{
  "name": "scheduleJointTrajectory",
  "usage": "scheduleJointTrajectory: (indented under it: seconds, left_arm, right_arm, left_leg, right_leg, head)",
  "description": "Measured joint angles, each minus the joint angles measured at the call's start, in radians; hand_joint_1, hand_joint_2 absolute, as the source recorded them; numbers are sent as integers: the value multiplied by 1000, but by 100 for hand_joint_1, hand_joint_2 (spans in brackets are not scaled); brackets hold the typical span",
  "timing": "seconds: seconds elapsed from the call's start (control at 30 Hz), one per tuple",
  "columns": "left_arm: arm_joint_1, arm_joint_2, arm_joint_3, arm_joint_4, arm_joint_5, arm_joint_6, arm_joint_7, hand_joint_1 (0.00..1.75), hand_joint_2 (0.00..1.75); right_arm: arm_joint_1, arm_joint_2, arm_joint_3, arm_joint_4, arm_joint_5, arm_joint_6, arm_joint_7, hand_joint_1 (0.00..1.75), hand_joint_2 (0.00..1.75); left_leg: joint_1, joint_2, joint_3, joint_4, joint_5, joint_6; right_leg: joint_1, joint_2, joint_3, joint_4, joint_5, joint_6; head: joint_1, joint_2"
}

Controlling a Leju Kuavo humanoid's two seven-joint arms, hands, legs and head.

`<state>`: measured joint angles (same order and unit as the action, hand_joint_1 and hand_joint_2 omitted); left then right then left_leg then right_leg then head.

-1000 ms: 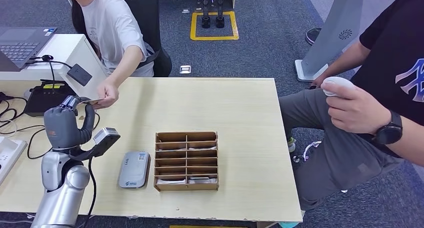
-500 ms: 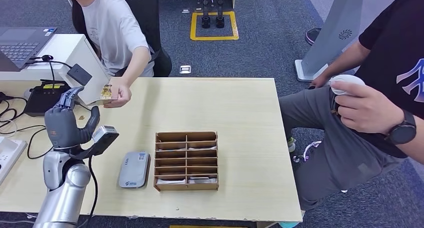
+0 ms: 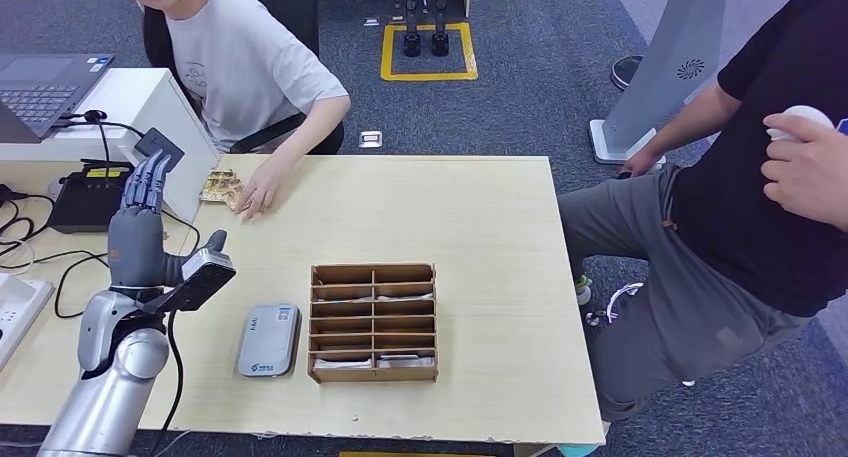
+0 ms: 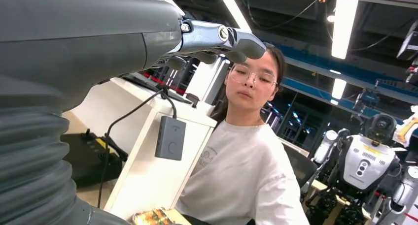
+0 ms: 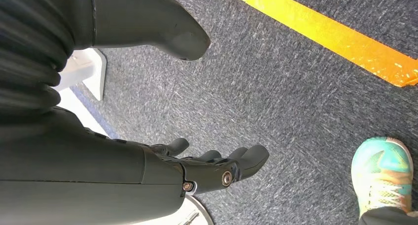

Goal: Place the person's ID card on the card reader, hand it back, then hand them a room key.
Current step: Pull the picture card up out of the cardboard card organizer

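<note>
Reading no legible text | card reader [image 3: 268, 340] logo blurred

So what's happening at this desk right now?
A seated person's hand rests on the ID card, which lies on the table at the edge nearest them. The robot's left hand is raised above the table, fingers apart and holding nothing. The card reader sits beside the wooden key tray, nothing on it. The right hand hangs open over the carpet. A second person sits at the right, holding a small white object.
</note>
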<state>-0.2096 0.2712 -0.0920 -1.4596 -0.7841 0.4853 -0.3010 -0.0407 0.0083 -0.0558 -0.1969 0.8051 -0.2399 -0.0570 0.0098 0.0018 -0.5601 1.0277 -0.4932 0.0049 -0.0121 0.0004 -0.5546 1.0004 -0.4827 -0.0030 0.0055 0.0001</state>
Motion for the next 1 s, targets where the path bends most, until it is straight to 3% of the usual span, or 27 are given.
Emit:
scheduleJointTrajectory:
  seconds: [0.1, 0.3, 0.47, 0.63, 1.0]
  left_arm:
    - [5, 12, -8, -7, 21, -29, -13, 0, 175]
    - [49, 34, -49, -64, 121, -173, -83, 0, 175]
    - [144, 100, -146, -210, 155, -339, -196, 0, 175]
    - [193, 156, -251, -318, 66, -342, -190, 0, 175]
    - [199, 200, -401, -355, 10, -346, -137, 0, 175]
  right_arm:
    - [0, 0, -2, 0, 0, 0, 1, 0, 175]
    - [2, 0, -4, 0, -4, -2, -6, 0, 175]
    - [6, -3, -22, 0, -10, -2, -19, 0, 175]
    - [8, -6, -33, 0, -15, -2, -26, 0, 175]
    - [9, -9, -54, 0, -16, -4, -25, 0, 175]
  left_leg:
    - [0, 0, 0, 0, 0, 0]
    - [0, 0, 0, 0, 0, 0]
    - [0, 1, -1, 0, -1, 0]
    - [0, 1, -2, 0, -1, 0]
    - [0, 1, -2, 0, 0, 0]
  right_leg:
    - [0, 0, 0, 0, 0, 0]
    - [0, 0, 0, 0, 0, 0]
    - [0, 1, -1, 0, 0, 0]
    - [0, 1, -3, 0, 0, 0]
    - [0, 1, -3, 0, 1, 0]
  head:
    - [0, 0]
    - [0, 0]
    - [0, 0]
    - [0, 0]
    - [0, 0]
